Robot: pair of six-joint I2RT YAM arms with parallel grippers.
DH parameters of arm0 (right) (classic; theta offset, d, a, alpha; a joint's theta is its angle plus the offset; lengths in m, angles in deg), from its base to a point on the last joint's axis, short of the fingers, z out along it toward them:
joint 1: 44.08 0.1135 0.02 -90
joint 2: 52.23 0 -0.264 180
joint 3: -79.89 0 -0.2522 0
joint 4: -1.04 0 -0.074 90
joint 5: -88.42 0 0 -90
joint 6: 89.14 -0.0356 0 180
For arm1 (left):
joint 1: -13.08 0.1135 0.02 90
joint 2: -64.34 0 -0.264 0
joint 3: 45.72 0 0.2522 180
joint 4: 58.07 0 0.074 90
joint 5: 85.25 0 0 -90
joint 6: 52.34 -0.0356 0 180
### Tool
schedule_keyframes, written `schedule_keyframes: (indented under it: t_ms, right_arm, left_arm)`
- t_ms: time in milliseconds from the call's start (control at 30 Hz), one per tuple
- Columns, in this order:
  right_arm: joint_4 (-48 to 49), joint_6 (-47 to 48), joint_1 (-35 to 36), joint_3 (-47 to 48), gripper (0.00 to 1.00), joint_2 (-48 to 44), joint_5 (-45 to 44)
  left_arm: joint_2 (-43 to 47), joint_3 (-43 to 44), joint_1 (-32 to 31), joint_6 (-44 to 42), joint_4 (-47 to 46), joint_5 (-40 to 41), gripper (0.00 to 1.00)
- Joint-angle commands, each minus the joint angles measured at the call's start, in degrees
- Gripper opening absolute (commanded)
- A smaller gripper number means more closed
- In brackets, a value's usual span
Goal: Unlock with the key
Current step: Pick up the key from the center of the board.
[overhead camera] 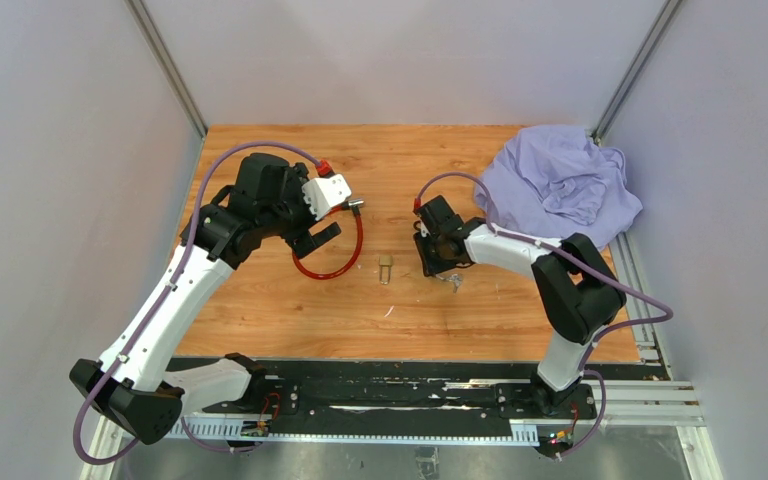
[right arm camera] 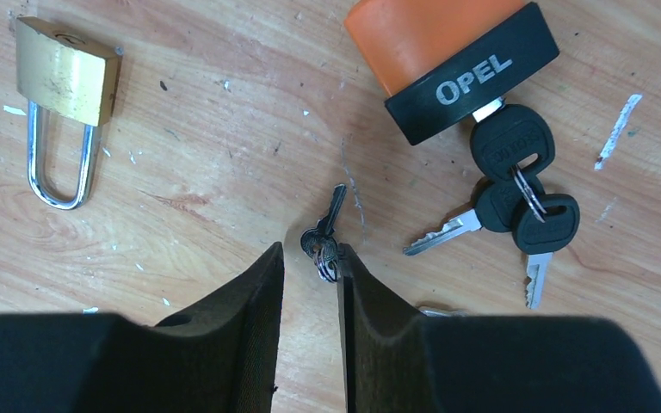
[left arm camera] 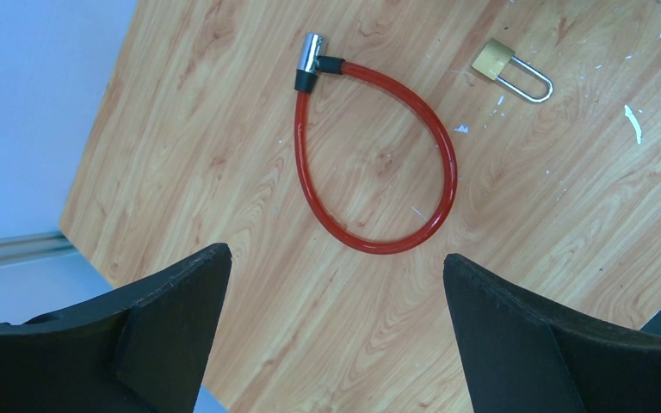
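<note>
Right tool [right arm camera: 311, 251] at small keys [right arm camera: 335, 209]

Bare wood lies open between padlock [right arm camera: 64, 73] and small key [right arm camera: 327, 237]; you can pass there. On the key's other side, black-headed keys [right arm camera: 512, 146] and orange OPEL tag [right arm camera: 473, 77] crowd close. Purple cloth [overhead camera: 560, 185] fills the far-right corner.
</note>
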Motion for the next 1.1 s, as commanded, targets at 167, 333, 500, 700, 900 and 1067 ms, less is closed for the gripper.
schedule_keyframes:
  t_ms: [167,333,500,700,900,1067]
  right_arm:
    - [-3.6,0.9,0.94,-1.43,0.24,-1.23,-0.51]
    - [-3.78,1.3,0.95,-1.47,0.22,-1.78,-0.33]
    - [-4.09,1.51,0.86,-1.23,0.24,-2.21,-0.11]
    - [-5.2,1.61,0.86,-0.44,0.08,-1.61,0.01]
    - [-5.09,1.64,0.86,-0.57,0.01,-2.33,0.95]
    - [-5.45,1.19,0.82,0.2,0.01,-4.43,3.3]
  left_arm:
    - [1.03,0.19,0.35,-0.2,-0.18,-0.57,0.98]
    - [1.32,-0.46,0.29,-0.36,-0.28,-0.5,0.98]
    - [1.32,-0.45,0.37,-0.32,-0.27,-0.42,0.98]
    - [1.62,-0.64,0.32,-0.59,-0.26,-0.76,0.98]
    - [2.1,-0.84,0.31,-1.11,-0.06,-0.75,0.98]
    - [2.86,-1.42,0.29,-2.37,1.21,-1.66,0.98]
